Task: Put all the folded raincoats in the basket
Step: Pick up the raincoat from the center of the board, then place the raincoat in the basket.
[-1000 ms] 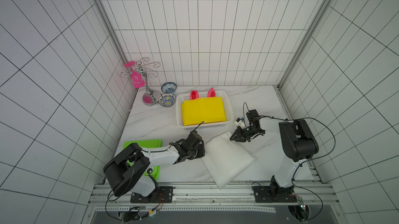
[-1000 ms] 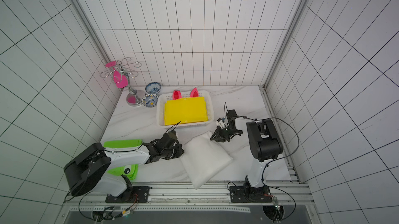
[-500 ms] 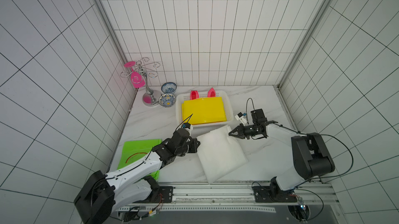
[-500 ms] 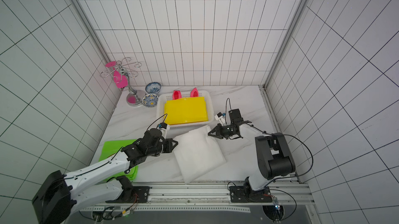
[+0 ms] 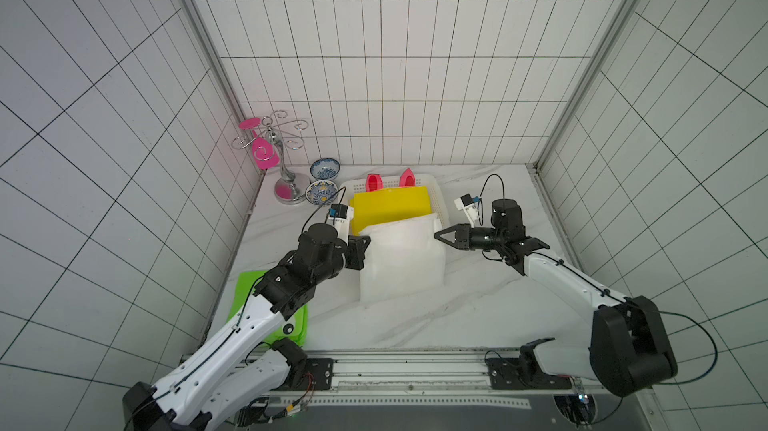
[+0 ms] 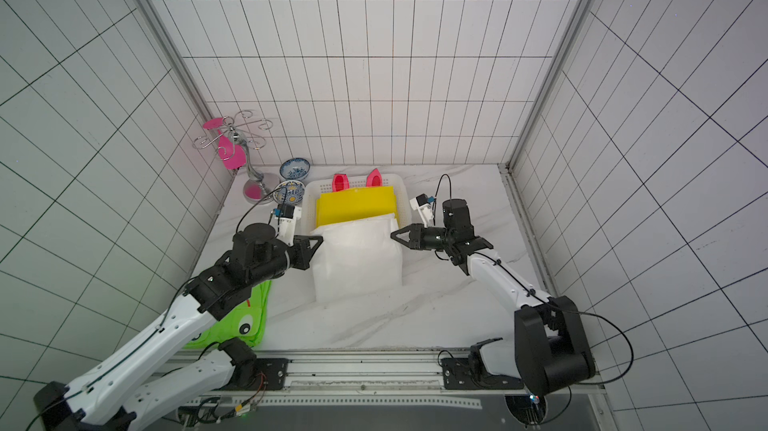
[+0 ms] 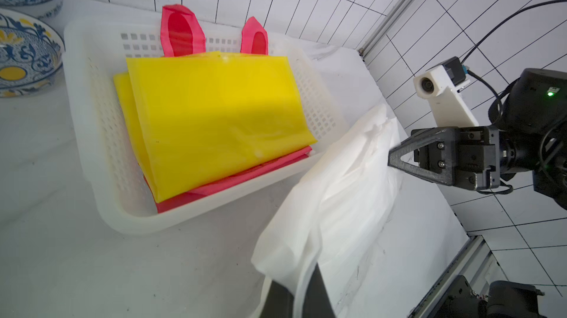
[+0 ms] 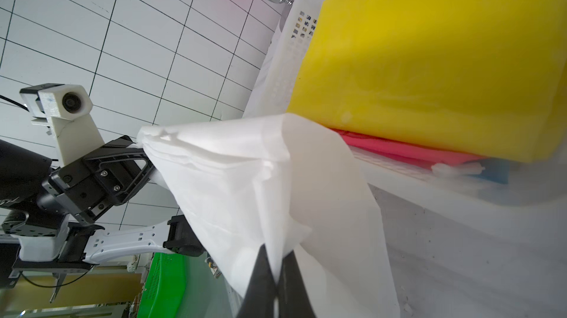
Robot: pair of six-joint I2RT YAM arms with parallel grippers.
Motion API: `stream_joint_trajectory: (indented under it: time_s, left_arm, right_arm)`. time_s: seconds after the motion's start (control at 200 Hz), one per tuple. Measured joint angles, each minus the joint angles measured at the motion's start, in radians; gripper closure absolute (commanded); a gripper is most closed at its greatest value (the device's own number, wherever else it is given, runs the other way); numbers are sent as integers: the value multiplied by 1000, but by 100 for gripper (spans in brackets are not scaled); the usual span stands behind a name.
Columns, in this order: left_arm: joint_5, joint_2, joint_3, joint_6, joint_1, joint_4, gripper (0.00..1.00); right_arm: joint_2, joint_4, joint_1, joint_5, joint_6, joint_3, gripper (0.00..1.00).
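White folded raincoat (image 5: pixel 401 258) is held between the two grippers directly in front of the basket (image 5: pixel 440 202). Its far edge overlaps the basket's near rim and the near edge of the yellow folded raincoat (image 5: pixel 390 206) lying inside, while its lower part hangs down to the marble tabletop (image 5: pixel 415 321) on the basket's near side. The left gripper (image 5: pixel 367 243) is fully closed on the raincoat's far corner at the basket's left side, and the right gripper (image 5: pixel 438 235) is fully closed on the opposite far corner at the basket's right side, each with white fabric pinched between its fingers (image 8: pixel 262 279).
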Motion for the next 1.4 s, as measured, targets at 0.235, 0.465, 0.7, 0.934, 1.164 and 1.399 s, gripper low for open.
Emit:
stream_joint_trajectory:
  time_s: [0.235,0.465,0.7,0.934,1.164,1.399]
  left_arm:
    - [88,224,207,143,155,-23,100]
    - [111,450,304,254,218,24,100]
    - [64,652,396,335,226,55,100]
    - [2,819,467,402,240,93,100]
    - [42,933,550,426,296,105,100]
    - [58,1009,640,424,323,102,100]
  right_arm:
    - [121,-15,1,100,7,224,100]
    - [330,-127,4,227,-47,437,100]
    - [520,-234,4,327,-99,610,100]
    - [658,-217,-1,333,-60,690,100]
    - [733,-182,-1,301,-13,729,100]
    - [797,-180,-4,293,-31,843,100]
